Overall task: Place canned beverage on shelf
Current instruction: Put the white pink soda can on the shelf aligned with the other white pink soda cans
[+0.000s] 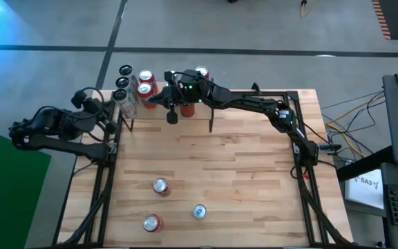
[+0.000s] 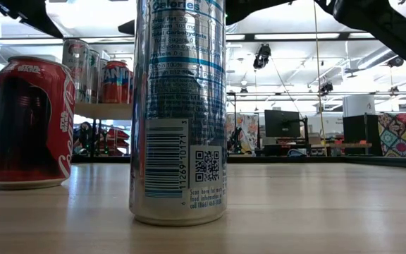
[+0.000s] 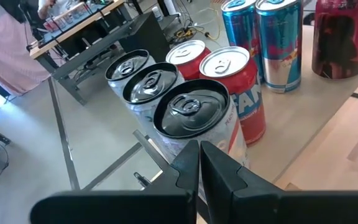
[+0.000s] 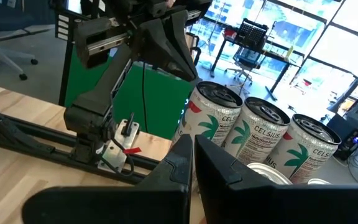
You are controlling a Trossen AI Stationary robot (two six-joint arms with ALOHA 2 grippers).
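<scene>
The shelf (image 2: 108, 111) stands at the table's far edge and carries several upright cans. At its left end are three palm-print silver cans (image 4: 263, 134), with two red cans (image 3: 241, 93), two blue cans (image 3: 272, 43) and a dark red can (image 3: 340, 37) beside them. My left gripper (image 3: 199, 152) is shut and empty just off the shelf's left end, its tips close to the nearest silver can (image 3: 191, 118). My right gripper (image 4: 192, 146) is shut and empty above the shelf (image 1: 159, 100), pointing at the silver cans. My left gripper: its shut fingertips (image 3: 188, 158) stand right in front of the nearest silver can's side, and I cannot tell whether they touch it. My right gripper touches nothing.
Three cans stand loose on the near part of the table: a red one (image 1: 159, 185), a silver-blue one (image 1: 199, 211) and another red one (image 1: 151, 223). In the low view the silver-blue can (image 2: 178, 113) and a red cola can (image 2: 30, 123) stand close to the camera.
</scene>
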